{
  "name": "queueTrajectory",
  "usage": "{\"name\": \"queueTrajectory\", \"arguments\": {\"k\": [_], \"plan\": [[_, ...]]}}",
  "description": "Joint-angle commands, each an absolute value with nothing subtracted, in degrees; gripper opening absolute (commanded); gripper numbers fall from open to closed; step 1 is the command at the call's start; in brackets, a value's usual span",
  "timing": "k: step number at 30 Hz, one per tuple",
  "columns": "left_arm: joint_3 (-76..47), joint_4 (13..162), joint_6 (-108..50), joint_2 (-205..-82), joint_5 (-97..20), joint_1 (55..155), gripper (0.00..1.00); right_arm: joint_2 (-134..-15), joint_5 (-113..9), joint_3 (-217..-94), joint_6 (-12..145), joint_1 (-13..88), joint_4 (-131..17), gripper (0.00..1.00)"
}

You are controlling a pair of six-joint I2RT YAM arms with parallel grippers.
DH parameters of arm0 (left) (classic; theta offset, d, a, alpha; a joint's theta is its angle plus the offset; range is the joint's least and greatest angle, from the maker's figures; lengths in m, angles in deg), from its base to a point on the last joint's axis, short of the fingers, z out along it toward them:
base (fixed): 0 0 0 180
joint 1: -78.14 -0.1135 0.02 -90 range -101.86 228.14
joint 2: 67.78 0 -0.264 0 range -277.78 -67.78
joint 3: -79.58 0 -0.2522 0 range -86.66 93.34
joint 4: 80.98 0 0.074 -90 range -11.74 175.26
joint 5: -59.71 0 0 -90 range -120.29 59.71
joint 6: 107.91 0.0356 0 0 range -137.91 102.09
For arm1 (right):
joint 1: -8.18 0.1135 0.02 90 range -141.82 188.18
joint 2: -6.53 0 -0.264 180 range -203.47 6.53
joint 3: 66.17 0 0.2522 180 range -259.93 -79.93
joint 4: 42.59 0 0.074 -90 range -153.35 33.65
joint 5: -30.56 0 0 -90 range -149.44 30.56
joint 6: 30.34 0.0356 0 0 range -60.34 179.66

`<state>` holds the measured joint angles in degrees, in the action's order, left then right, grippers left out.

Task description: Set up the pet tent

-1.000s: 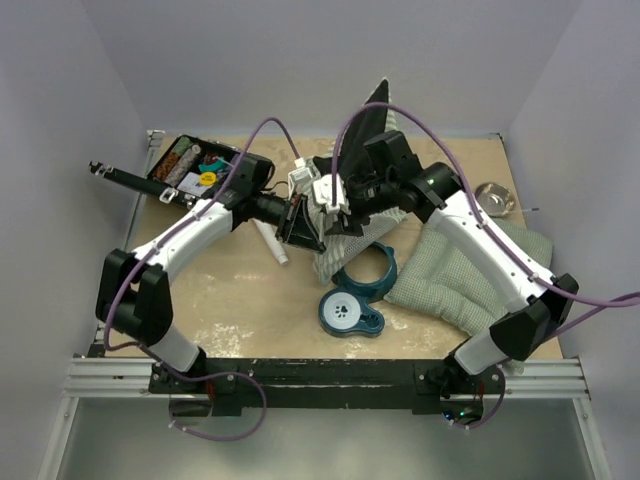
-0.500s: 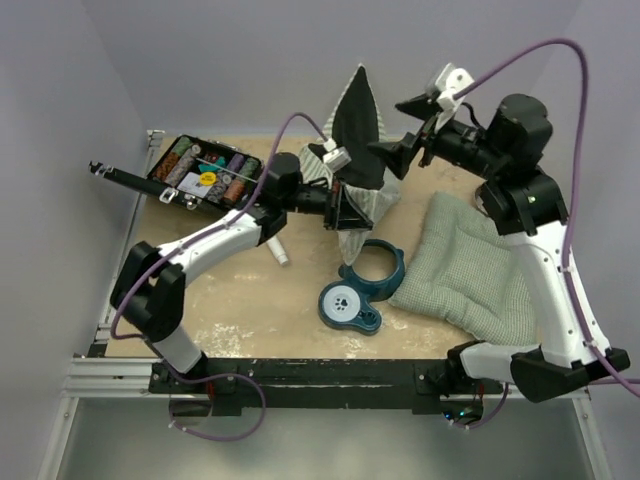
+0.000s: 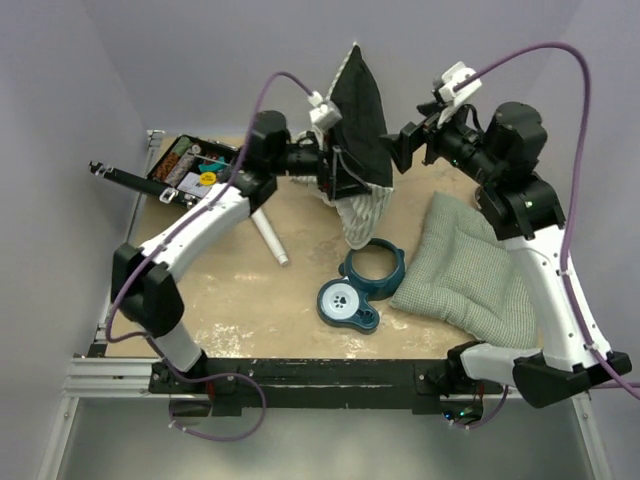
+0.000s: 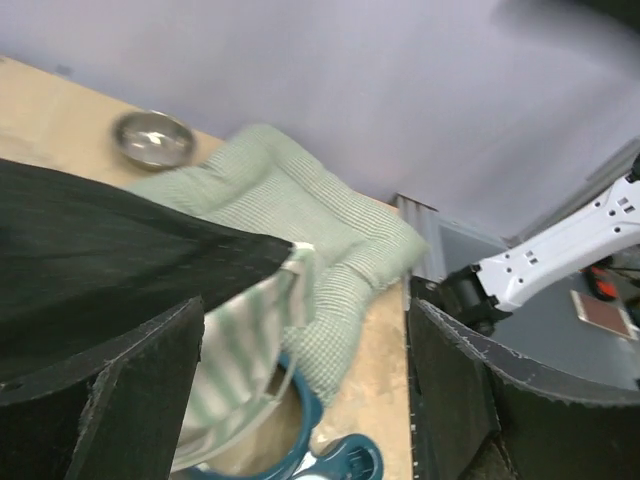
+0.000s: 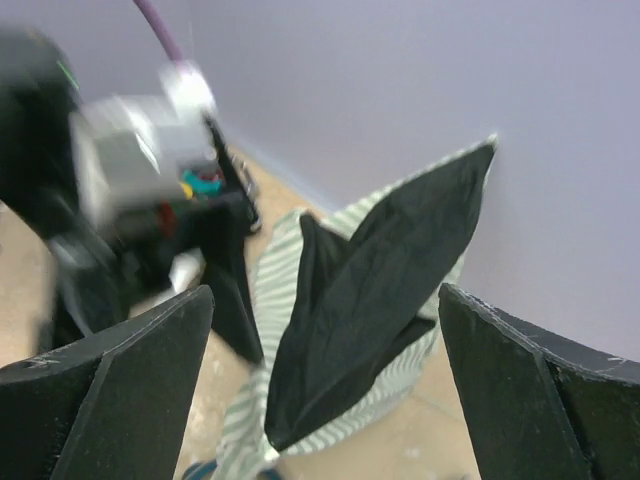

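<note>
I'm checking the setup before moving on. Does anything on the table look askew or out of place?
Yes. The pet tent is not standing properly: it is folded into a tall point, black floor panel outward, striped fabric sagging toward the teal bowl stand. A white rod lies loose on the table.
</note>
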<state>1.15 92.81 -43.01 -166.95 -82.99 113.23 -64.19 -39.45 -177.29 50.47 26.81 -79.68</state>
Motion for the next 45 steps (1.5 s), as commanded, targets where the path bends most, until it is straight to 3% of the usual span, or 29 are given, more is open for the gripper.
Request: {"name": "queueTrajectory", "arguments": {"k": [1, 6, 14, 15, 17, 19, 20, 23, 26, 32, 41, 45], "plan": [[1.67, 78.35, -28.66, -157.87, -81.89, 109.44, 0.87, -67.64, -42.39, -171.34, 54.29, 26.81, -84.30, 0.98], [-1.04, 72.78, -26.43, -152.69, -75.56, 104.79, 0.87, -73.79, -37.38, -168.69, 59.22, 27.60, -80.43, 0.98], [-7.81, 71.55, -25.56, -143.11, -69.76, 96.78, 0.87, -79.68, -51.35, -169.66, 61.50, 28.31, -83.94, 0.94], [-8.52, 71.63, -25.64, -142.40, -68.97, 96.43, 0.87, -80.39, -51.18, -170.18, 61.42, 28.39, -84.03, 0.86], [-9.31, 71.63, -25.73, -141.00, -67.73, 95.55, 0.87, -81.88, -50.39, -173.68, 61.07, 28.31, -84.30, 0.51], [-9.31, 72.07, -26.61, -139.85, -66.85, 94.06, 0.86, -83.03, -50.21, -179.74, 59.93, 28.31, -84.38, 0.09], [-9.05, 72.33, -27.39, -139.67, -67.11, 93.01, 0.86, -83.99, -49.34, -184.03, 59.92, 28.31, -85.08, 0.00], [-6.86, 73.13, -28.80, -138.97, -70.09, 90.45, 0.86, -86.37, -49.15, -196.43, 55.63, 28.22, -89.03, 0.00], [-3.79, 73.92, -28.63, -138.71, -74.05, 89.66, 0.87, -84.36, -48.36, -200.16, 51.85, 28.13, -89.75, 0.00], [-1.58, 76.73, -29.60, -137.56, -77.22, 89.66, 0.87, -77.42, -46.35, -193.76, 41.84, 26.64, -94.83, 0.00], [-2.02, 73.92, -29.42, -136.24, -76.78, 89.66, 0.87, -72.13, -24.30, -191.63, 13.74, 15.39, -113.98, 0.00], [-3.95, 72.78, -29.78, -136.16, -75.47, 89.66, 0.87, -68.98, -20.51, -185.50, 4.76, 15.39, -114.09, 0.00]]}}
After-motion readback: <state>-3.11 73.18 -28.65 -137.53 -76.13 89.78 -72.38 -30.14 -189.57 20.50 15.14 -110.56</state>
